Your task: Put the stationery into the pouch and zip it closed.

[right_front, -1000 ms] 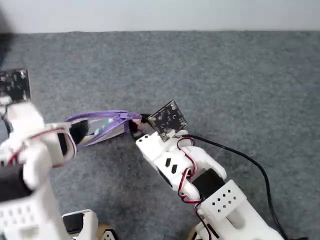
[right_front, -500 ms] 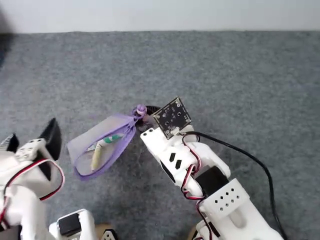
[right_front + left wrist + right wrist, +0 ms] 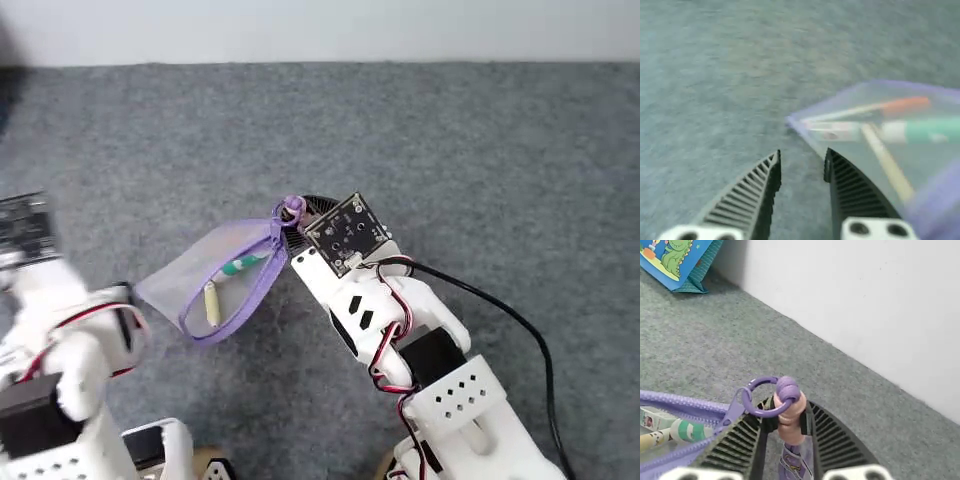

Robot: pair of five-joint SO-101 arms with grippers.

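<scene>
The translucent purple pouch (image 3: 215, 285) hangs slanted from my right gripper above the grey carpet with several pens inside, among them a green-and-white one (image 3: 240, 267) and a beige one (image 3: 211, 303). My right gripper (image 3: 289, 236) is at the pouch's far end, shut on the pink and purple zip pull charm (image 3: 788, 401), whose purple ring (image 3: 760, 397) sticks out beside the fingers. My left gripper (image 3: 801, 157) stands half closed just short of the pouch's near corner (image 3: 795, 121), with nothing between its fingers. The pens (image 3: 912, 131) show through the pouch wall.
Grey carpet (image 3: 480, 160) covers the table up to a white wall (image 3: 865, 305) at the back. A colourful paper bag (image 3: 677, 260) leans at the wall beyond the right gripper. A black cable (image 3: 500, 320) trails from the right arm.
The left gripper has half closed and drawn back from the pouch's near end to the lower left. The right gripper has carried the zip end slightly right and away, and the pouch now sags flat.
</scene>
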